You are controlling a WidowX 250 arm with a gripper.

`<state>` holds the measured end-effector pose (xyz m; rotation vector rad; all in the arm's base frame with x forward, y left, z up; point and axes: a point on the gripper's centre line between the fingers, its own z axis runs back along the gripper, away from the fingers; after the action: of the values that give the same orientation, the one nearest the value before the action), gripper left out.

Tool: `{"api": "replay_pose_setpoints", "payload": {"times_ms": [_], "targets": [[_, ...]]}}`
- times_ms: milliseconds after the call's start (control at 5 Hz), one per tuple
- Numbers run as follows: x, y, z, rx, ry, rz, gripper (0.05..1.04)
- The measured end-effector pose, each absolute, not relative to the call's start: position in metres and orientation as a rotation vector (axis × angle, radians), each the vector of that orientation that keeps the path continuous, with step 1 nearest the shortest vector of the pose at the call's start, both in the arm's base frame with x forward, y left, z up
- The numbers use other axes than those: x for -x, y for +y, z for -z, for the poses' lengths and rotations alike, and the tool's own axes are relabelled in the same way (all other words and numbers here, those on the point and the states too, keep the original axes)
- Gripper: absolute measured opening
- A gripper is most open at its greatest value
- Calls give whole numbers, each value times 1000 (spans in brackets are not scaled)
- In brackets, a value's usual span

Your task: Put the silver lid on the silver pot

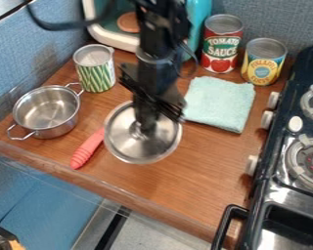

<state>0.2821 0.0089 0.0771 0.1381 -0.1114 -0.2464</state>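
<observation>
Silver lid (pixel 160 143): round, shiny, apart from the uncovered silver pot (pixel 47 111). My gripper (pixel 145 126) hangs at its centre; its opening and any hold I cannot tell. Red handle (pixel 87 150) near the rim, pot side; folded cloth (pixel 219 103) opposite.

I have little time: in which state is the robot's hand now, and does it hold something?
Hand: at the middle of the silver lid; open or closed, holding it or not, cannot be told.
</observation>
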Motion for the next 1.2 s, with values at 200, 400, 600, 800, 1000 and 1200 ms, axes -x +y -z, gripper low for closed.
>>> {"api": "replay_pose_setpoints", "payload": {"times_ms": [200,400,600,800,1000,1200], "targets": [[-275,45,-89,-143,-115,186,49],[-270,89,-91,-119,-110,89,49],[-264,134,-81,-110,-71,-8,49],[-258,176,-71,-111,-37,-97,49],[-261,194,-53,-104,5,-119,49],[-269,201,-41,-107,25,-138,49]]}}
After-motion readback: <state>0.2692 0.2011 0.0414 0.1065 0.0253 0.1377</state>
